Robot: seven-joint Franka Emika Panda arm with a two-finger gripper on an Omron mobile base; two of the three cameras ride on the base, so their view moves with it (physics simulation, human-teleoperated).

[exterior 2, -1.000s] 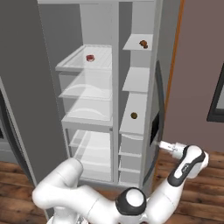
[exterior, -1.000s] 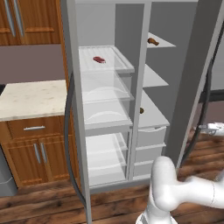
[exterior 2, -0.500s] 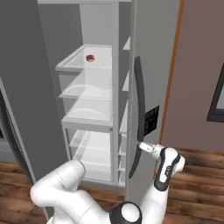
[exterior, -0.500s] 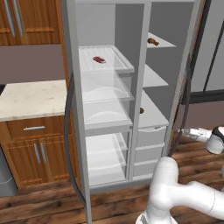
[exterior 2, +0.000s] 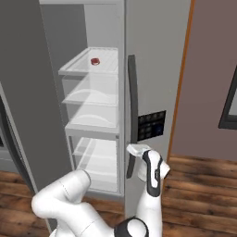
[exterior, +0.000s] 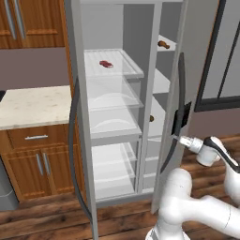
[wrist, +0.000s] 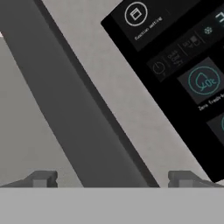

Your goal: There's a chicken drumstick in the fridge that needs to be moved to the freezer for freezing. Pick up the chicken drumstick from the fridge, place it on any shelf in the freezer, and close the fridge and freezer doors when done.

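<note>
In the left base view chicken drumstick (exterior: 163, 45) on freezer shelf (exterior: 168, 43)

top clear shelf (exterior: 115, 70): upper middle of the left base view, inside the fridge; a small red slab of raw meat (exterior: 106, 64) lies on it
same meat, right base view: (exterior 2: 95, 61), upper left
top white shelf (exterior: 168, 46): upper right of the left base view; chicken drumstick (exterior: 163, 45) rests on it
lower white shelf (exterior: 156, 123): a small brown item (exterior: 151, 118) sits on it, too small to identify
</note>
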